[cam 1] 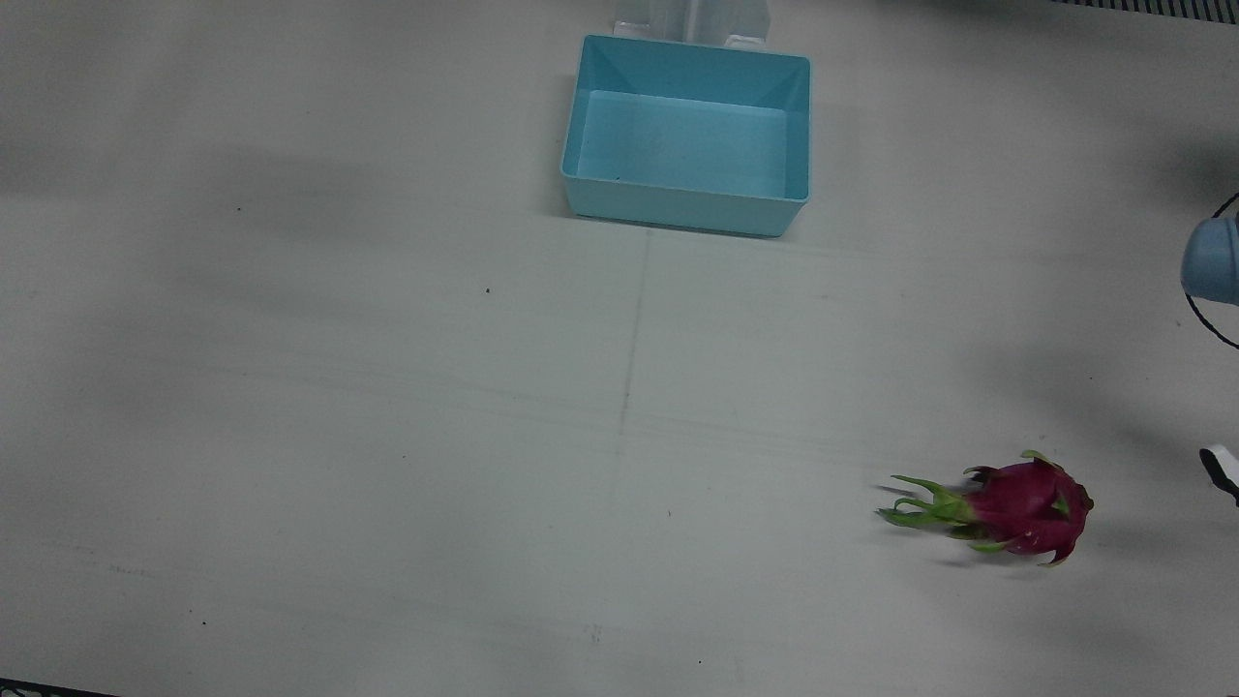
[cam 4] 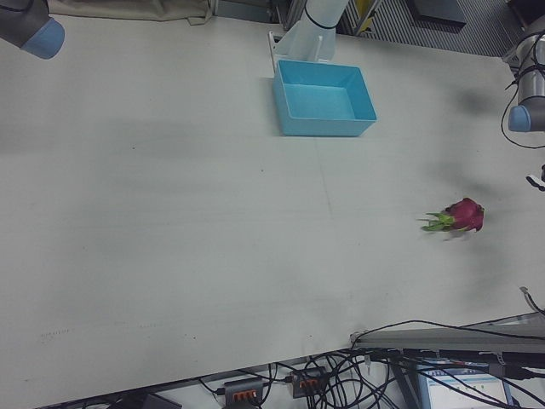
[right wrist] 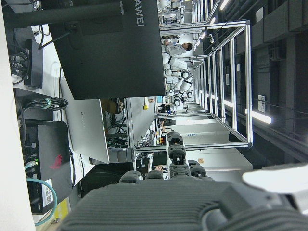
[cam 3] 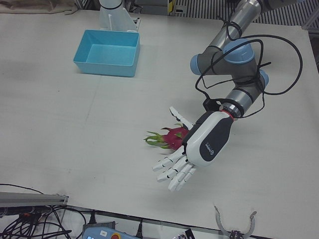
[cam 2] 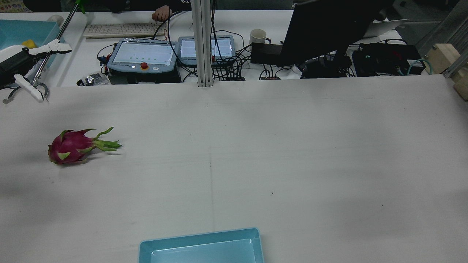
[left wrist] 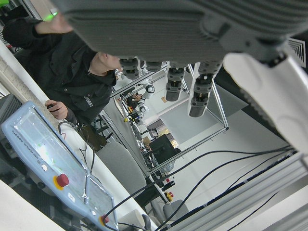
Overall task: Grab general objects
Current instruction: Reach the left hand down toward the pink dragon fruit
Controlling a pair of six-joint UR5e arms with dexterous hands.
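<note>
A magenta dragon fruit [cam 1: 1026,508] with green leafy tips lies on the white table, on my left arm's side; it also shows in the rear view [cam 2: 71,147] and the right-front view [cam 4: 464,215]. In the left-front view my left hand [cam 3: 203,142] hovers with fingers spread, open and empty, just beside and above the fruit [cam 3: 173,136] on the operators' side. Its fingers [left wrist: 172,84] point out at the room. My right hand shows only in its own view, fingers [right wrist: 174,156] extended, holding nothing. It is nowhere near the fruit.
An empty light-blue bin [cam 1: 685,208] stands at the robot's edge of the table, mid-width [cam 3: 104,68]. A grabber claw [cam 3: 234,226] rests at the operators' edge near the left hand. Pendants, cables and a monitor lie beyond that edge [cam 2: 146,54].
</note>
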